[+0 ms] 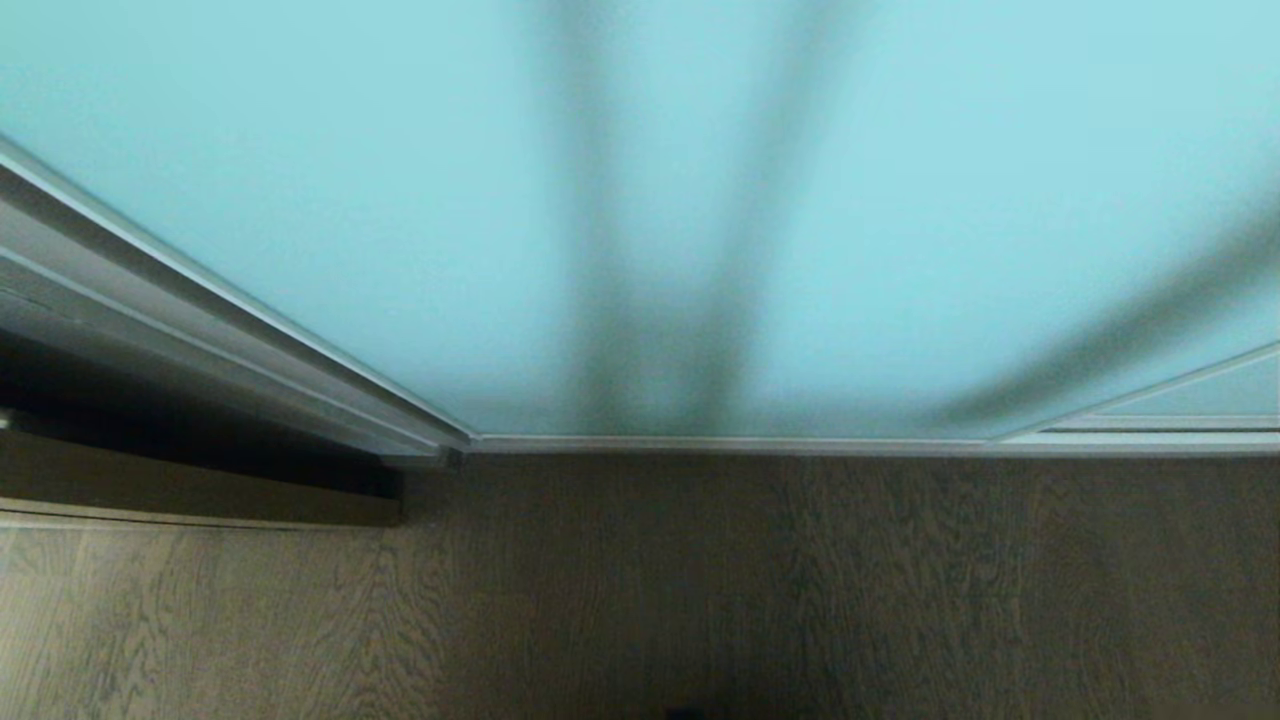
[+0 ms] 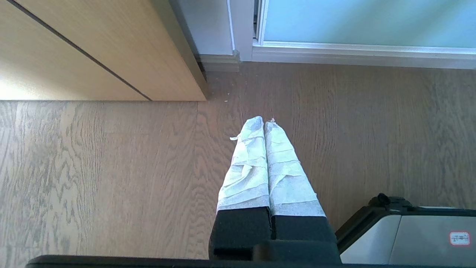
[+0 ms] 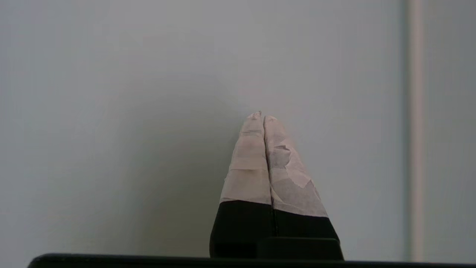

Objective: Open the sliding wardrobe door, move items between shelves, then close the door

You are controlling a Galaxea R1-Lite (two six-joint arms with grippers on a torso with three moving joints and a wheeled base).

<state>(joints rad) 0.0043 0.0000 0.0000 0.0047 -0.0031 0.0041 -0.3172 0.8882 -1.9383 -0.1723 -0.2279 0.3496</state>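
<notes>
A frosted pale aqua-blue sliding wardrobe door (image 1: pixel 400 200), edged in thin silvery-white metal, fills the head view directly ahead of the robot, its bottom rail meeting a grey-brown wood-grain floor (image 1: pixel 700 600). To the left, its side frame borders a dark gap. The right gripper (image 3: pixel 263 116), its 2 taped fingers pressed together and holding nothing, points at the panel, beside a pale vertical frame strip (image 3: pixel 414 130). The left gripper (image 2: pixel 264 121), likewise closed and empty, hangs over the floor near a light wooden cabinet (image 2: pixel 93 48).
</notes>
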